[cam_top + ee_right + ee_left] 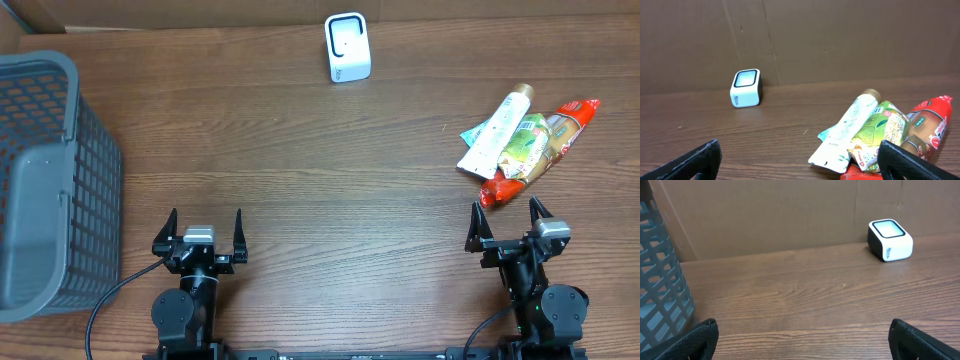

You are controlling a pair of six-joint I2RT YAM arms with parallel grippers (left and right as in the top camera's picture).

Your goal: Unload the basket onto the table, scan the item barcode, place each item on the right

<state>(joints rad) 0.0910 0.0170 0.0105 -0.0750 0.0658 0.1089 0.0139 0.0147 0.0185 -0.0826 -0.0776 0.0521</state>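
Even, soft light falls on the tabletop (pixel 330 170) — shadows faint and short, no glare; all views sharp, wrist-view edges slightly dim.

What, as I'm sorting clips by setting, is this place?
Probably a mock checkout station: a barcode scanner on a wooden table, packaged goods piled right, a grey basket left.

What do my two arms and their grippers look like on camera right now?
The left arm and right arm are both black, with round joint housings. The left gripper and right gripper each have two black, pointed fingers flanking a small silver-grey block. A thin black cable curves away from the left arm. No markings are legible.
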